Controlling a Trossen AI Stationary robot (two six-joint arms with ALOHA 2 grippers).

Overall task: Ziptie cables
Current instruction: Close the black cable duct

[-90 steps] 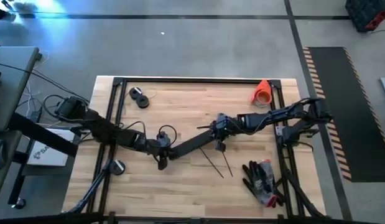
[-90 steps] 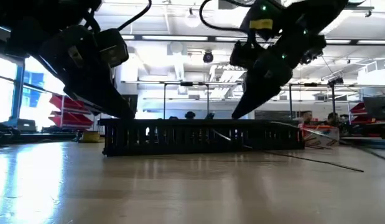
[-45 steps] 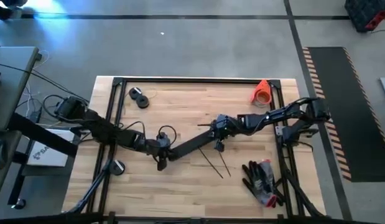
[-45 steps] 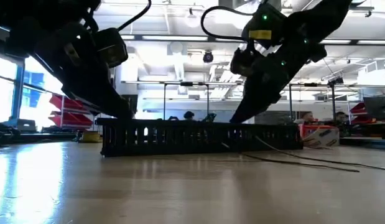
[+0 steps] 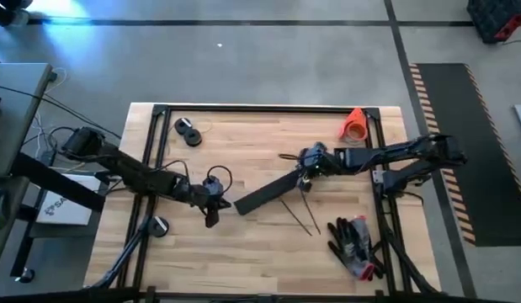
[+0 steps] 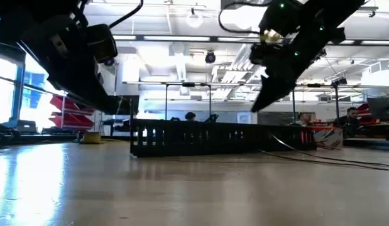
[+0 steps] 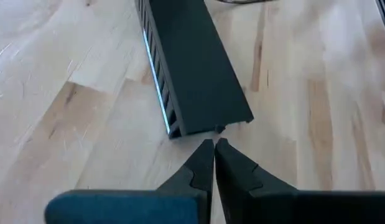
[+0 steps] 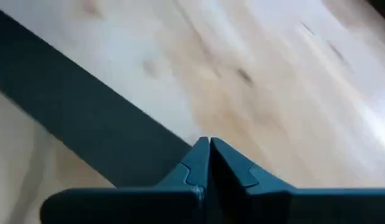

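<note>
The cables [image 5: 299, 214] are a few thin dark wires lying loose on the wood near the table's middle, also seen in the low view as cables [image 6: 326, 158]. A long black perforated strip [image 5: 271, 191] lies slantwise on the table. My left gripper [image 7: 214, 143] is shut, its tips right at the strip's left end [image 7: 211, 127]. My right gripper [image 8: 209, 143] is shut and hangs above the strip's right end, with its tip [image 6: 256, 108] clear of the strip in the low view. Neither gripper is on the cables. My left gripper comes level from the table's left, and its shut fingertips [image 7: 204, 149] stand against the small tab at the strip's end [image 7: 219, 129]. I cannot tell whether they touch it.
An orange cone-shaped piece [image 5: 354, 124] lies at the far right and two black rolls [image 5: 188, 132] at the far left. Black and red gloves [image 5: 354, 244] lie near the right front. A black frame rail [image 5: 268, 108] runs around the tabletop.
My left gripper has drawn back toward the table's left edge. My right gripper has gone toward the right edge and risen off the strip. The black strip has slid toward the right along the table, still lying flat.
</note>
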